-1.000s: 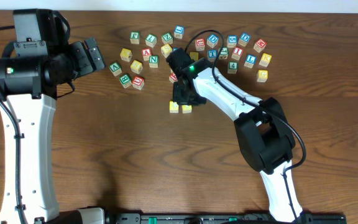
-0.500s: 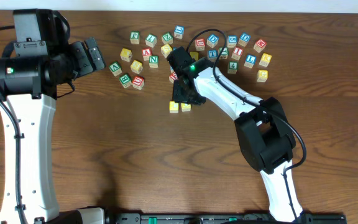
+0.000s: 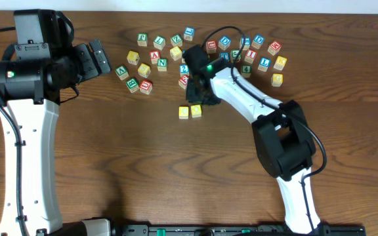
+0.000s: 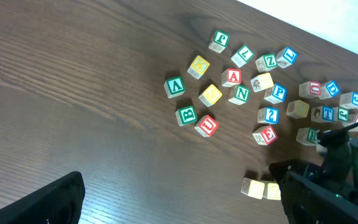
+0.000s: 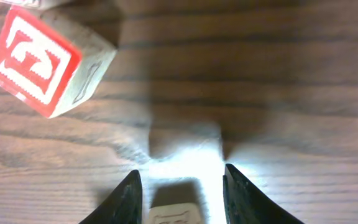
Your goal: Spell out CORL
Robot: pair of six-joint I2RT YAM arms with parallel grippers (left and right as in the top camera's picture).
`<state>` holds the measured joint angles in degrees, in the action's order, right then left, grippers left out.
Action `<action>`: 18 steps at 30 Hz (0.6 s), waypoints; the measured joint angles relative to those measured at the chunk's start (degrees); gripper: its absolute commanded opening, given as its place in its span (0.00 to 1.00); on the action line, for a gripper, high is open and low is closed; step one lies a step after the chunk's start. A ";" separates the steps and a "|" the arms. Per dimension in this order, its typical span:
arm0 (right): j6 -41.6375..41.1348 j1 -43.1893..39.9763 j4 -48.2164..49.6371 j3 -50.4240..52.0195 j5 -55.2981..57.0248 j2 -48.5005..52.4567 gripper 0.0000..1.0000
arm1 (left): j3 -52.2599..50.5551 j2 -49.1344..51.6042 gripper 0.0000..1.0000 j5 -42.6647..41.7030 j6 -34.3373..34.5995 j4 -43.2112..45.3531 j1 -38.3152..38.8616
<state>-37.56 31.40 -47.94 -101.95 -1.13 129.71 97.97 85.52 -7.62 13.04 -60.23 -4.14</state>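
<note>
Right hand (image 5: pixel 181 172) stands open above a pale cube (image 5: pixel 174 215), a red E cube (image 5: pixel 39 59) close beside.

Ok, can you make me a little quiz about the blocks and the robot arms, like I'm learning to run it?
1. True or false: the two yellow cubes sit side by side, apart from the pile.
2. Which letter is on the red cube just ahead of the right gripper? A) E B) Q C) W
3. How many cubes is the left gripper holding?
Key: 1 true. 2 A. 3 zero; its jaws stand open and empty.
</note>
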 measured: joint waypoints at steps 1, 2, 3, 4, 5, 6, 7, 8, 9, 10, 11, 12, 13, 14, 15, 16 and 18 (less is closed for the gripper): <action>1.03 -0.48 -0.66 -0.61 -0.35 0.00 0.37 | 0.00 0.00 0.99 0.00 0.00 0.00 0.00; 2.34 -0.98 -1.51 -1.97 -0.66 0.00 0.37 | 0.00 0.00 0.99 0.00 0.00 0.00 0.00; 3.41 -1.31 -2.89 -3.32 -0.87 0.00 0.38 | 0.00 0.00 0.99 0.00 0.00 0.00 0.00; 4.59 -1.62 -4.83 -4.87 -1.07 0.02 0.38 | 0.00 0.00 0.99 -0.02 0.00 0.00 0.00; 5.77 -1.90 -6.73 -6.49 -1.38 0.00 0.40 | 0.00 0.00 0.99 0.00 0.00 0.00 0.00; 7.08 -2.27 -8.74 -8.92 -1.66 -0.02 0.41 | 0.00 0.00 0.99 0.00 0.00 -0.02 0.00; 8.72 -2.82 -11.34 -12.02 -1.90 -0.02 0.41 | 0.00 0.00 0.99 0.00 0.00 0.00 0.00; 9.77 -3.34 -13.42 -14.29 -1.97 -0.11 0.42 | 0.00 0.00 0.99 0.00 0.00 0.02 0.00; 10.91 -3.96 -15.87 -16.74 -2.16 -0.11 0.44 | 0.00 0.00 0.99 -0.02 0.00 -0.02 0.00; 12.46 -5.16 -18.45 -19.96 -2.16 -0.22 0.45 | 0.00 0.00 0.99 -0.02 0.00 -0.02 0.02; 13.27 -5.88 -19.63 -21.55 -2.16 -0.24 0.46 | 0.00 0.00 0.99 0.00 0.00 0.00 0.00; 14.38 -6.82 -20.87 -23.32 -2.16 -0.26 0.47 | 0.00 0.00 0.99 0.00 0.00 0.00 0.00; 15.61 -8.09 -21.70 -24.94 -2.14 -0.35 0.47 | 0.00 0.00 0.99 -0.02 0.00 0.00 0.00; 16.35 -8.83 -22.12 -25.81 -2.10 -0.35 0.48 | 0.00 0.00 0.99 0.00 0.00 0.00 0.00; 17.27 -10.34 -22.45 -26.80 -2.08 -0.35 0.48 | 0.00 0.00 0.99 0.00 0.00 0.00 0.00; 17.70 -11.34 -22.56 -27.15 -2.08 -0.37 0.48 | 0.00 0.00 0.99 0.00 0.00 0.00 0.00; 18.16 -12.85 -22.58 -27.30 -2.08 -0.37 0.49 | 0.00 0.00 0.99 0.00 0.00 0.00 0.00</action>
<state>-19.40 18.55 -70.52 -129.25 -3.20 129.34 97.97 85.52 -7.62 13.04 -60.23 -4.14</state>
